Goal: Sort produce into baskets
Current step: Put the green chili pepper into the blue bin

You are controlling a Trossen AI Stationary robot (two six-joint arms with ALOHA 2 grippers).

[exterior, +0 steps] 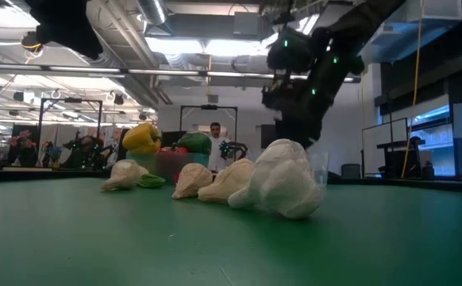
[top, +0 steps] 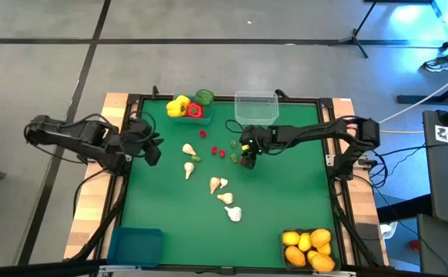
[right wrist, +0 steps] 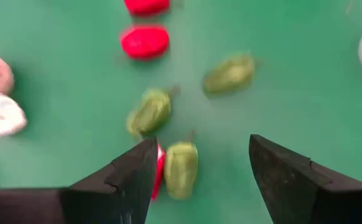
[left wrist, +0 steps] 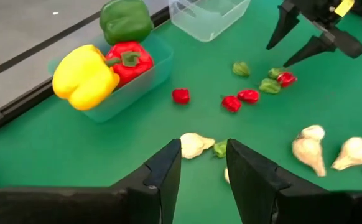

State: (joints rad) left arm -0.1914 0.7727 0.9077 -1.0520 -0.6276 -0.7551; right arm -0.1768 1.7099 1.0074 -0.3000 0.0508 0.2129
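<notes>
My right gripper [top: 247, 156] hangs over the middle of the green surface [top: 285, 200], a little toward the far edge, with its jaws spread wide and nothing between them. Just under its fingers [right wrist: 116, 180] lie a small green piece [right wrist: 181, 169] and a sliver of a red piece [right wrist: 159, 171] touching it; two more green pieces [right wrist: 150, 112] and two red pieces [right wrist: 145, 42] lie just beyond on the bare green.

My left gripper [top: 152, 148] sits near the left edge of the surface, jaws partly open and holding nothing. Ahead of it lie a garlic bulb [left wrist: 193, 144] with a small green piece beside it, and more garlic bulbs [top: 220, 185] trail from the middle toward the near edge.

At the far edge, left of centre, the teal basket [left wrist: 145, 79] holds the yellow pepper [left wrist: 84, 76] and the red pepper [left wrist: 130, 59], with the green pepper [left wrist: 126, 20] at its far end. The clear basket [top: 255, 107] stands beside it at the far edge. The blue basket [top: 135, 246] is at the near left corner. At the near right corner, a basket holds the orange citrus [top: 309, 248].
</notes>
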